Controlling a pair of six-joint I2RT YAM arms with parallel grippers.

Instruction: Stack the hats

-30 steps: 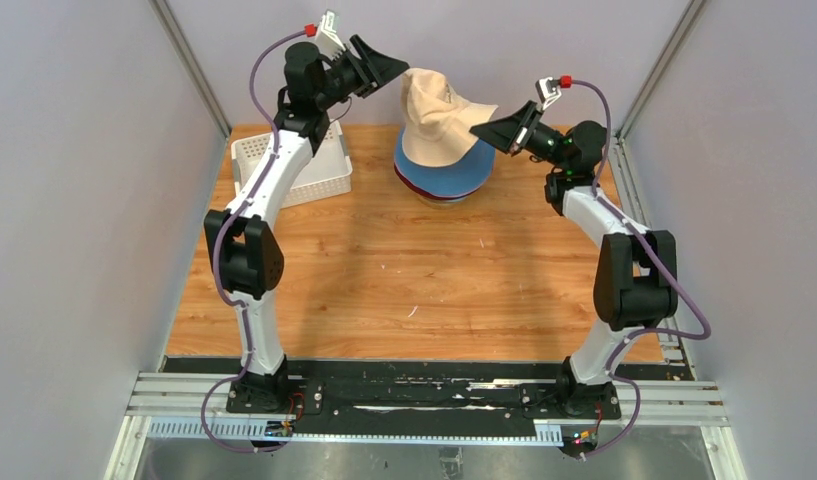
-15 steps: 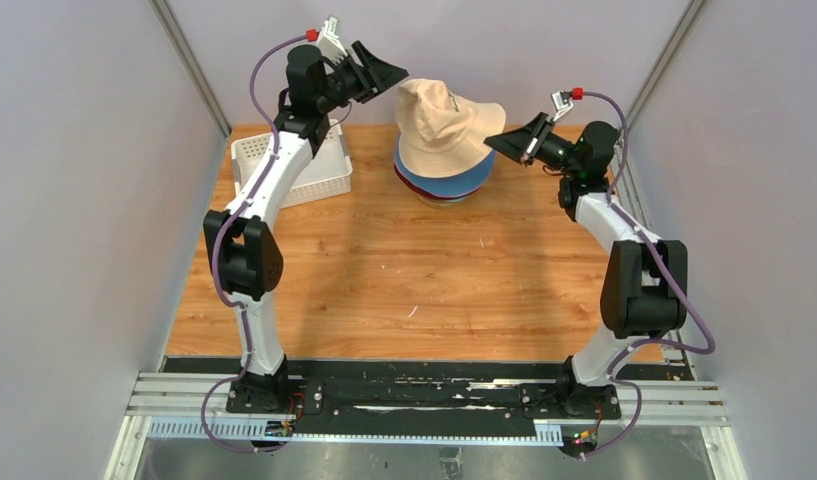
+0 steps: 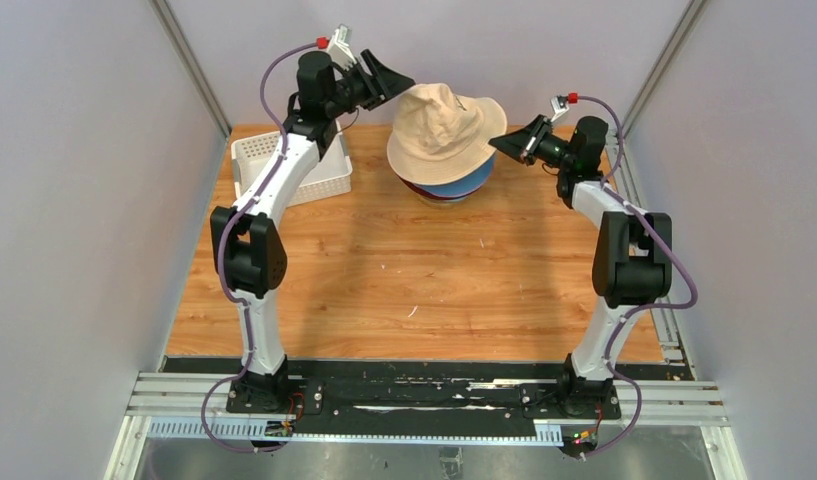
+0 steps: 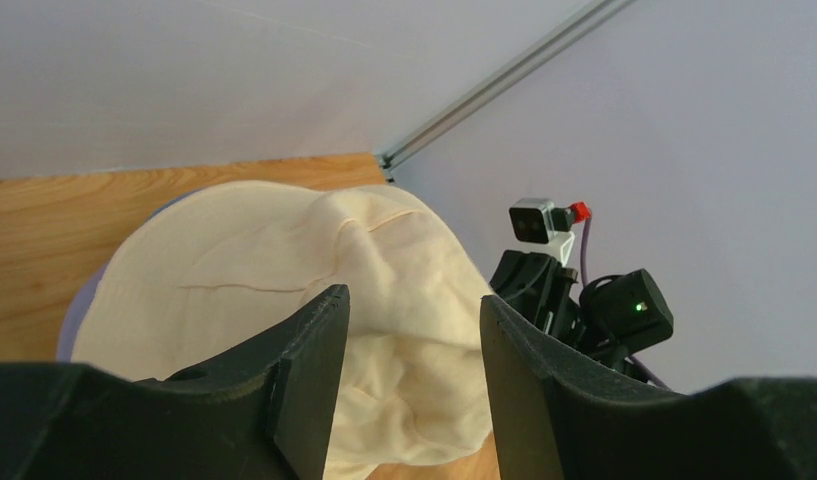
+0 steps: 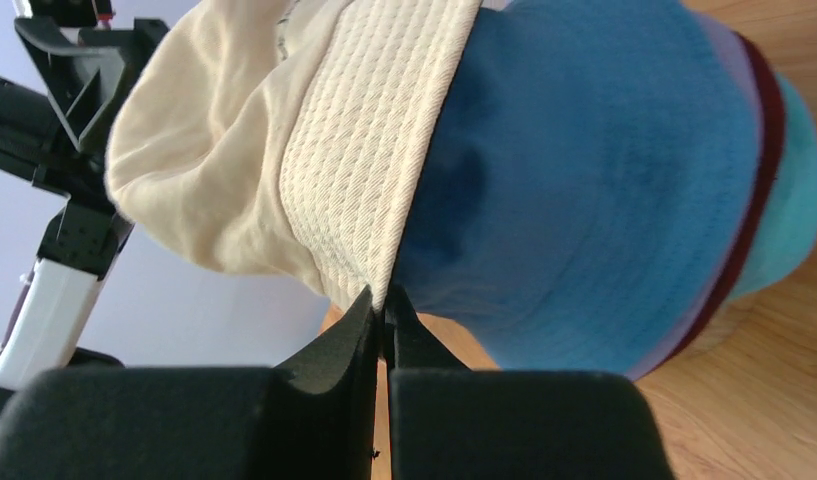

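At the far middle of the desk (image 3: 384, 280): last hat going onto the stack.

A white basket (image 3: 329, 170) on the left, partly under the left arm. To the right of it the stack: teal hat (image 5: 799, 200) lowest, then dark red hat (image 5: 759, 190), lavender hat (image 5: 726, 55), blue hat (image 5: 604, 200). The beige hat (image 3: 446, 130) is draped on top, crown slumped, brim crooked. Right pincer (image 5: 384, 310) closed tight, pinching the beige brim at its right edge. Left pincer (image 4: 412, 320) at the far-left side, jaws partly apart, nothing between them; cannot tell if it touches the cloth. Judged step: seating the fifth hat, task nearly done. Next move likely calls for letting go of the brim without dragging it, then easing the crown down square over the blue one.
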